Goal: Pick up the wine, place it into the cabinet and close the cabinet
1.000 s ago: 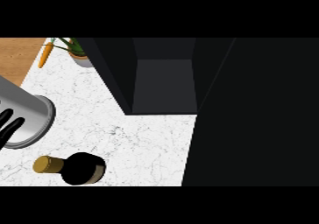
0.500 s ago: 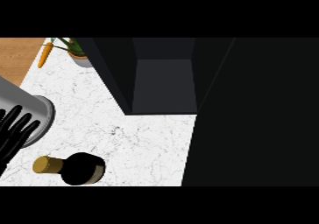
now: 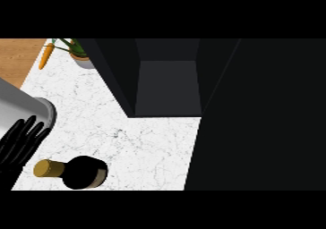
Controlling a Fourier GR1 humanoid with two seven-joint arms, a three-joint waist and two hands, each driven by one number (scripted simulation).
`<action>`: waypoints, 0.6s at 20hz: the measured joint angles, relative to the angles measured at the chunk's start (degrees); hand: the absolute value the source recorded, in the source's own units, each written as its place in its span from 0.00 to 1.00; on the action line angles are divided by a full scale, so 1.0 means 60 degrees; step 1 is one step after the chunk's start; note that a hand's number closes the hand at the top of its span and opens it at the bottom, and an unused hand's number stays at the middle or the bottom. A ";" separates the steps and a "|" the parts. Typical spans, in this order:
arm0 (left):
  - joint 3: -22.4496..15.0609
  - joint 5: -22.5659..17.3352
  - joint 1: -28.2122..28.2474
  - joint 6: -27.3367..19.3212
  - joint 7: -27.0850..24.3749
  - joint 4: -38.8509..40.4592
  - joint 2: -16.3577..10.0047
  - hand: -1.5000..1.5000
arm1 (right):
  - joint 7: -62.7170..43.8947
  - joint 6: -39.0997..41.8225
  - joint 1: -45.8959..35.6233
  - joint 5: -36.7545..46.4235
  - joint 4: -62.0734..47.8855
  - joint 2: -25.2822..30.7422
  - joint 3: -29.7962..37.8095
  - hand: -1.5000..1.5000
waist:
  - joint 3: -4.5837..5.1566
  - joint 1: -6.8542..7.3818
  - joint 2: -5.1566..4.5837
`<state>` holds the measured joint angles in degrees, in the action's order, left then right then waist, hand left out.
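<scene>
The wine bottle (image 3: 85, 172) is seen lower left, cork end toward the nearby left hand (image 3: 19, 145); its fingers are held straight, nothing grasped.

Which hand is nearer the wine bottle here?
Left. The left hand is just left of the wine bottle, by its cork end, fingers straight; the right hand is out of view.

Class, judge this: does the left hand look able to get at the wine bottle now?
Probably yes: the left hand, fingers open, is just beside the wine bottle on the counter, and nothing stands between them.
</scene>
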<state>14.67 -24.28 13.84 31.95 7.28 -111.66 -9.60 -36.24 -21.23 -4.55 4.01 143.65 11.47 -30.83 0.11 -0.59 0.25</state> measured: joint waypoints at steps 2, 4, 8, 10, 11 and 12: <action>0.0114 0.0164 0.0117 0.0167 -0.0254 0.0254 -0.0008 0.00 | -0.0042 -0.0116 0.0000 0.0031 0.0017 0.0072 -0.0149 0.00 | -0.0001 -0.0007 0.0008; 0.0230 0.0414 0.0155 0.0374 -0.0647 0.0689 0.0000 0.00 | -0.0057 -0.0190 0.0005 0.0051 0.0024 0.0175 -0.0165 0.00 | -0.0001 -0.0019 0.0009; 0.0284 0.0897 0.0045 0.0695 -0.1227 0.1504 -0.0013 0.00 | 0.0079 -0.0358 0.0067 0.0097 0.0030 0.0332 -0.0363 0.00 | -0.0002 -0.0044 0.0009; 0.0378 0.1178 -0.0179 0.0848 -0.1666 0.2167 -0.0059 0.00 | 0.0133 -0.0405 0.0103 0.0105 0.0017 0.0415 -0.0347 0.00 | -0.0002 -0.0045 0.0001; 0.0365 0.1296 -0.0136 0.0933 -0.1800 0.2313 -0.0060 0.00 | 0.0096 -0.0432 0.0073 0.0111 0.0032 0.0476 -0.0330 0.00 | -0.0002 -0.0048 0.0004; 0.0308 0.1535 -0.0167 0.0934 -0.2016 0.2505 0.0021 0.00 | 0.0064 -0.0455 0.0023 0.0111 0.0041 0.0510 -0.0284 0.00 | -0.0002 -0.0048 0.0003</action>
<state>16.51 -15.08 12.83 37.56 -4.81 -96.63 -9.47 -35.86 -23.96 -4.41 4.68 143.89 14.53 -32.53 0.09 -0.87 0.27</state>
